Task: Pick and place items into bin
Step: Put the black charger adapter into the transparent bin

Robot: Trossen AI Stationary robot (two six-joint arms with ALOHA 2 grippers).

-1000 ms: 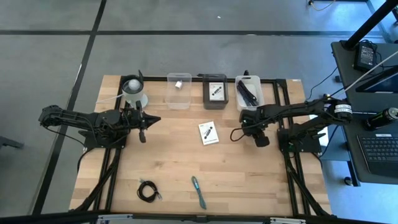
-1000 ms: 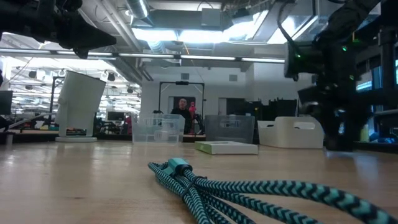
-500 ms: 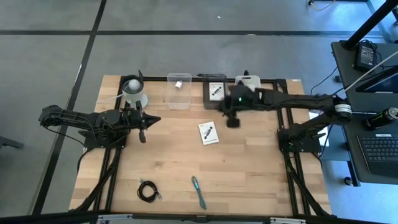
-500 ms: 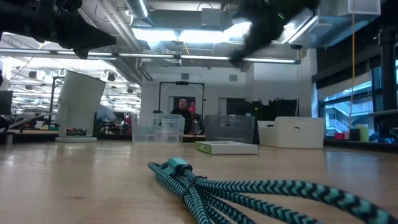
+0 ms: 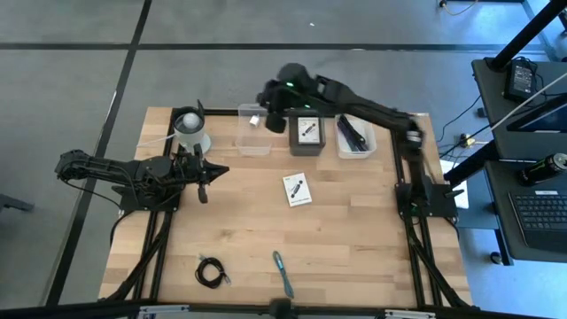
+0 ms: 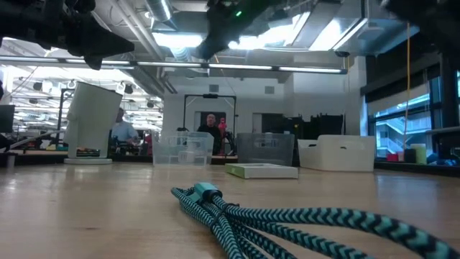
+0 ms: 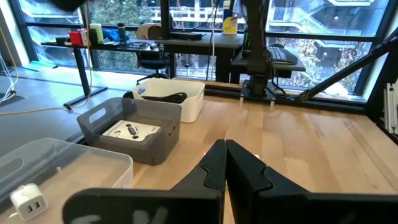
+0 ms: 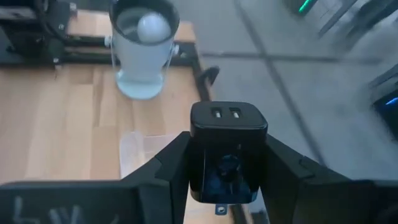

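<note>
Since a moment ago, the right gripper (image 8: pixel 227 165), jaws clamping a black charger (image 8: pixel 227 152), swung over the clear bin (image 5: pixel 255 129). Left gripper (image 5: pixel 205 180), jaws shut, empty, hovers over the wooden surface (image 5: pixel 345 239) beside it. Beyond the bin, a person (image 6: pixel 210 129) stands in the room.

Evenly and softly lit from above, with only faint shadows on the wooden table (image 5: pixel 354 248). Glaring ceiling lights (image 6: pixel 215 32) in the low view, teal braided cable (image 6: pixel 287 219) soft up close. Bluish, motion-blurred right wrist view.
</note>
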